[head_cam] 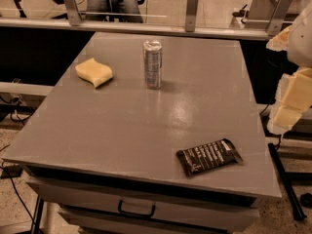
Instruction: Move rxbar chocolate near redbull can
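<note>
The rxbar chocolate (pixel 208 156), a flat black wrapper with white text, lies on the grey table (pixel 122 126) near its front right corner. The redbull can (pixel 152 64), a slim silver can, stands upright at the middle back of the table, well apart from the bar. My gripper (pixel 288 112) shows as pale blocky parts at the right edge of the view. It hangs off the table's right side, up and to the right of the bar, and touches nothing.
A yellow wavy sponge (pixel 94 72) lies at the back left, left of the can. A drawer with a handle (pixel 136 209) sits under the front edge. A rail with metal posts (pixel 191 9) runs behind the table.
</note>
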Robot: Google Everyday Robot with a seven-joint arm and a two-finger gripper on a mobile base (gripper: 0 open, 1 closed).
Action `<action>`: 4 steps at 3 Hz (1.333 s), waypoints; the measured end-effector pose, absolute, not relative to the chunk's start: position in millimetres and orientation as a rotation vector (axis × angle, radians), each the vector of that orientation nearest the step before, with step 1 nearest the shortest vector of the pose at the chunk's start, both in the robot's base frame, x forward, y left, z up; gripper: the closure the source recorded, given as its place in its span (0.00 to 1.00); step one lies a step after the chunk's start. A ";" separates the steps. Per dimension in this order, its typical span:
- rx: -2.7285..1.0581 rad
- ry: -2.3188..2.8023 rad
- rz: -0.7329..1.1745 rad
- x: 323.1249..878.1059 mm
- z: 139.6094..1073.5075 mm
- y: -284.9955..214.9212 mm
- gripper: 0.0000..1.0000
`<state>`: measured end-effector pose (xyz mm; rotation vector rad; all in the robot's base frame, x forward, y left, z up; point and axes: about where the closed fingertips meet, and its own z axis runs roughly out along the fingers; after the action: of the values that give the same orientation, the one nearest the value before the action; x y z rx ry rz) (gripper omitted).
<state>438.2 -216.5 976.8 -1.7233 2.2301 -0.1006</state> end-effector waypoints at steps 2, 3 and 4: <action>-1.760 2.187 -0.084 436.3 963.9 -209.3 0.00; -1.817 2.116 -0.061 431.1 945.3 -201.4 0.00; -1.941 2.046 -0.033 427.2 921.1 -195.5 0.00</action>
<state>427.2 -195.5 921.1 -1.9412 2.0464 -0.0332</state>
